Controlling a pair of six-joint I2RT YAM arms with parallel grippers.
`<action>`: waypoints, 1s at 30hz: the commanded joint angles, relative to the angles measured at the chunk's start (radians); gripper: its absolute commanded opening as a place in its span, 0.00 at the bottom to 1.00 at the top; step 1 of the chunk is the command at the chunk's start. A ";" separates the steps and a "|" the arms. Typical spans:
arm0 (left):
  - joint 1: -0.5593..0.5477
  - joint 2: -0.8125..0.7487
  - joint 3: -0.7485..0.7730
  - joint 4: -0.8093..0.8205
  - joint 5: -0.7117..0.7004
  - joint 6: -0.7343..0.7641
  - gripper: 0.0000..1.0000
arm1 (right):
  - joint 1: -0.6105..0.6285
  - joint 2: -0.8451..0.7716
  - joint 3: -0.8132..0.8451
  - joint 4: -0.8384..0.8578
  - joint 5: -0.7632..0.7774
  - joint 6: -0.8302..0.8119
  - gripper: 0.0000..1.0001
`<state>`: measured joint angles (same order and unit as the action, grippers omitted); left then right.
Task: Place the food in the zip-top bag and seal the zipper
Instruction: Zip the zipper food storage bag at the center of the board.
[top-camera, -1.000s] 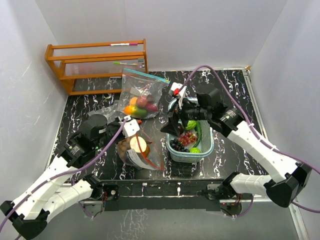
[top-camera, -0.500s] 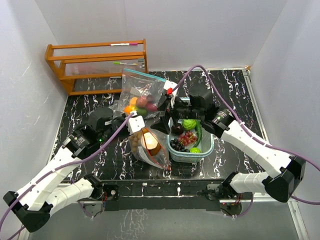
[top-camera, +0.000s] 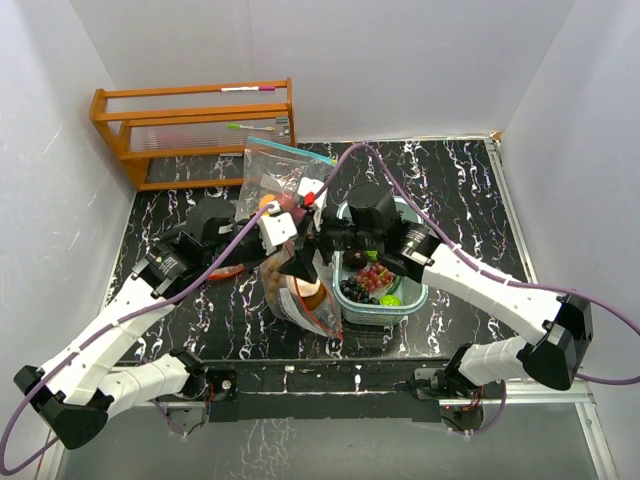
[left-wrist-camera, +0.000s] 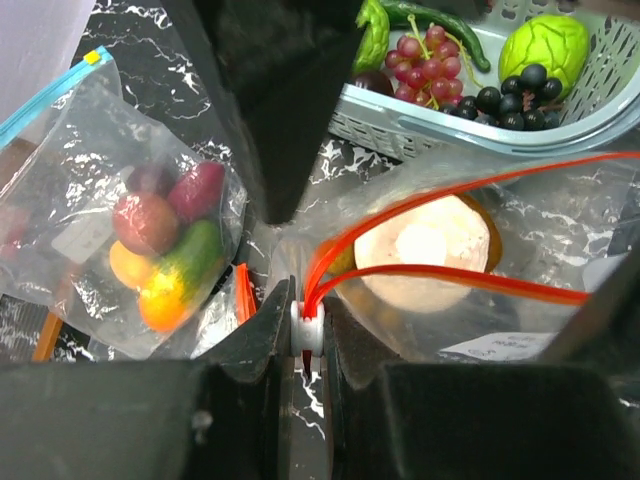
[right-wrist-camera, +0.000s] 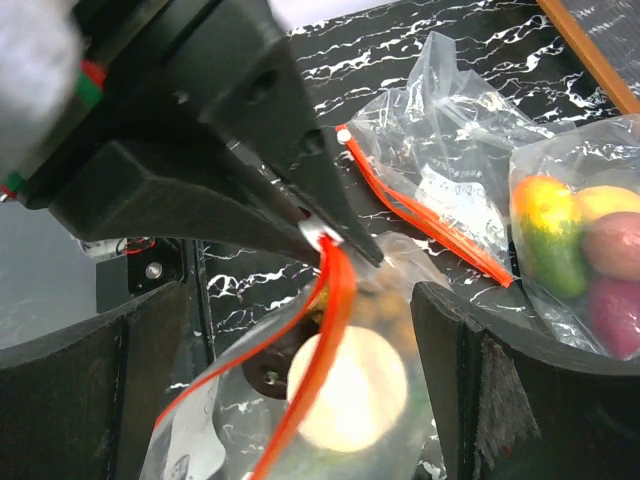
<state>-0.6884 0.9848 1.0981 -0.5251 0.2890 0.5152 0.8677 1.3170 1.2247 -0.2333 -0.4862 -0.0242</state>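
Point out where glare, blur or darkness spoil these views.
Left wrist: glare washes out the round food inside the red-zipper bag; the left gripper pinching the white slider is dark and soft. Right wrist: the round food is blown out, the top-left corner blurred white. Top external: sharp, evenly lit.
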 joint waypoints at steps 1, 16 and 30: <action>0.007 0.008 0.063 -0.034 0.025 -0.024 0.00 | 0.039 0.001 -0.004 0.063 0.075 0.006 0.98; 0.009 -0.063 0.056 -0.013 0.037 -0.057 0.00 | 0.042 -0.010 -0.070 0.098 0.267 0.081 0.41; 0.009 -0.155 -0.014 0.034 0.045 -0.055 0.24 | 0.034 -0.062 -0.030 0.106 0.071 0.068 0.08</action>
<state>-0.6823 0.8925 1.1069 -0.5358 0.3058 0.4667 0.9119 1.3037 1.1484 -0.1970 -0.3374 0.0517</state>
